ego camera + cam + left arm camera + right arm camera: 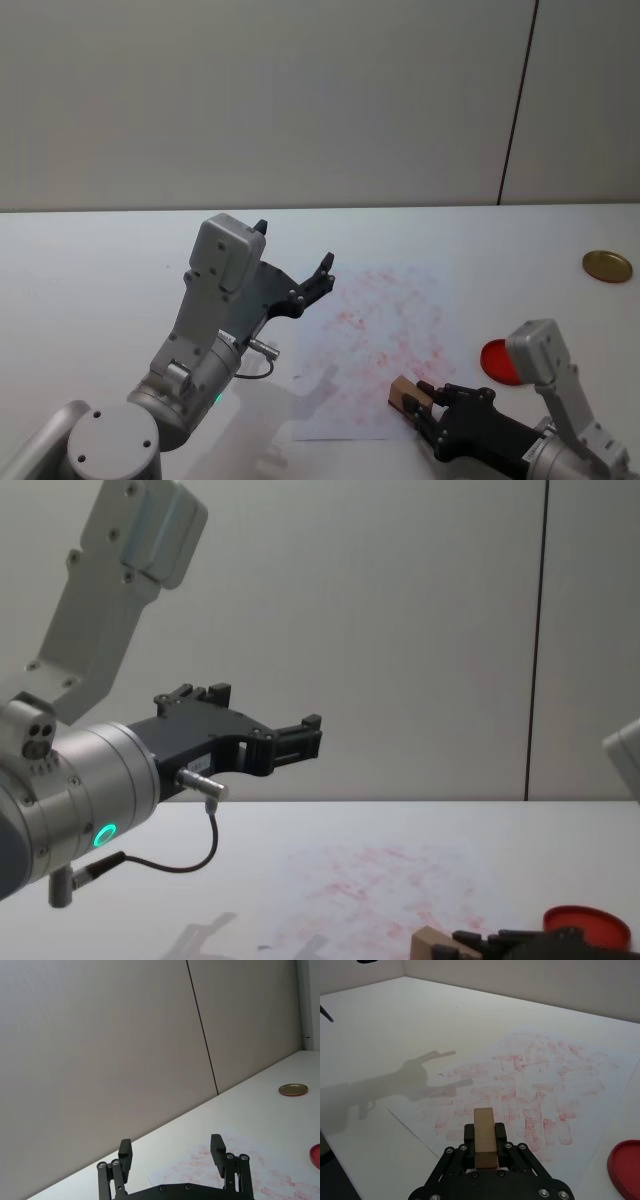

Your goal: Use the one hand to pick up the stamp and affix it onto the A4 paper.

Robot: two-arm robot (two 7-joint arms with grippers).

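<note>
**Operator:** Which hand has the stamp, and how firmly?

**Spotter:** Your right gripper (424, 402) is closed tight on the stamp (485, 1136), one finger on each long side. The block sticks out past the fingertips, with its long axis along the reach, pointing away from the robot's body.

**Operator:** And where is the paper from there?

**Spotter:** The A4 paper (390, 320) lies under and ahead of the stamp, and you are over its near right corner. I cannot tell if they touch. I judge you must go down, not sideways. Your left gripper (293, 248) hangs wide open and empty, raised beside the paper's left edge.
</note>
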